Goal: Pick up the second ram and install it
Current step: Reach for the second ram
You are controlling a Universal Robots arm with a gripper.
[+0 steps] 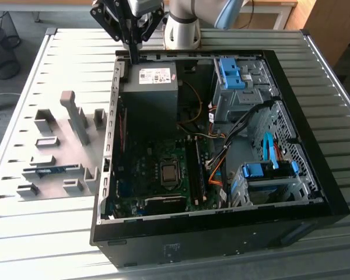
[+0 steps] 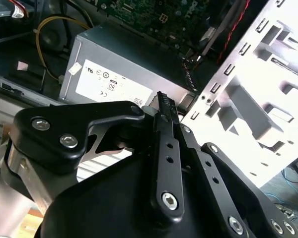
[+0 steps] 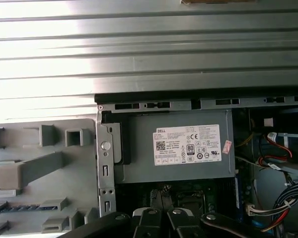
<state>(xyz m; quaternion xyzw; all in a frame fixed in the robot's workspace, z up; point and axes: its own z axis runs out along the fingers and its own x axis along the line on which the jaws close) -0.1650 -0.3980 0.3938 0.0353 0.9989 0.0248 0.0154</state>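
**Blue-green second ram (image 1: 45, 171) sits in its holder; gripper (image 1: 133, 55) hangs over the computer case**

The second ram is a thin circuit-board strip. It stands on its long edge in a slot of the grey holder plate (image 1: 58, 146), which lies on the slatted metal bench (image 1: 76, 52) towards the bench edge at the exterior view's left. In the first wrist view part of the strip (image 3: 15, 208) shows between grey blocks. It is well apart from the gripper.

The gripper hovers above the far wall of the open computer case (image 1: 315, 192), just beside the power supply (image 1: 151, 93) and near the bench's far edge. Its fingers (image 2: 162, 106) look pressed together with nothing between them. The first wrist view shows the same (image 3: 160, 194).

By its looks the strip should be very light and stiff, but fragile. It would likely bend or crack if twisted, and its chips and contact edge should not be squeezed. The flat faces are probably smooth, so a light pinch could slip. The safest hold seems to be across the two flat faces near the middle of the top edge, clear of the blocks that flank it. That keeps the strip level and leaves the contact edge free.
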